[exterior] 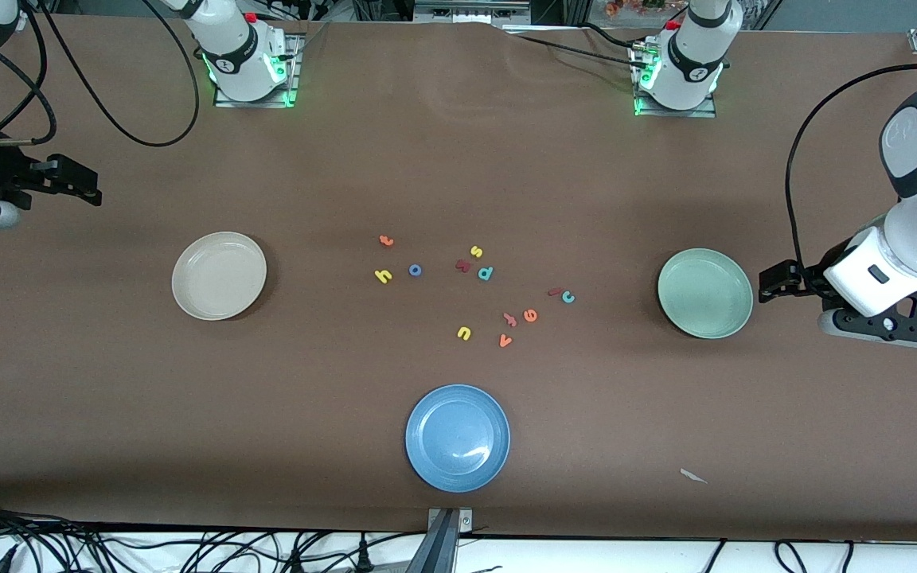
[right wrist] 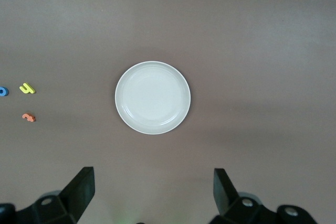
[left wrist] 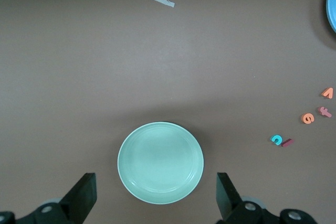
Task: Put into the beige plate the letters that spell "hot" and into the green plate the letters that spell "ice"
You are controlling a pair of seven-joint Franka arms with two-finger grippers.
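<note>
The yellow h (exterior: 383,276), blue o (exterior: 415,270) and orange t (exterior: 385,240) lie together mid-table, on the side toward the beige plate (exterior: 219,275). The dark red i (exterior: 555,291) touches the teal c (exterior: 568,298). The orange e (exterior: 530,315) lies close by, farther from the green plate (exterior: 704,292). Both plates hold nothing. My left gripper (exterior: 773,284) hangs open over the table beside the green plate (left wrist: 160,162). My right gripper (exterior: 91,187) hangs open over the right arm's end of the table, apart from the beige plate (right wrist: 153,97).
A blue plate (exterior: 458,437) sits nearer the front camera than the letters. Other letters lie among them: dark red k (exterior: 462,265), yellow s (exterior: 476,251), teal p (exterior: 485,273), yellow u (exterior: 464,333), orange v (exterior: 505,341). A paper scrap (exterior: 692,476) lies near the front edge.
</note>
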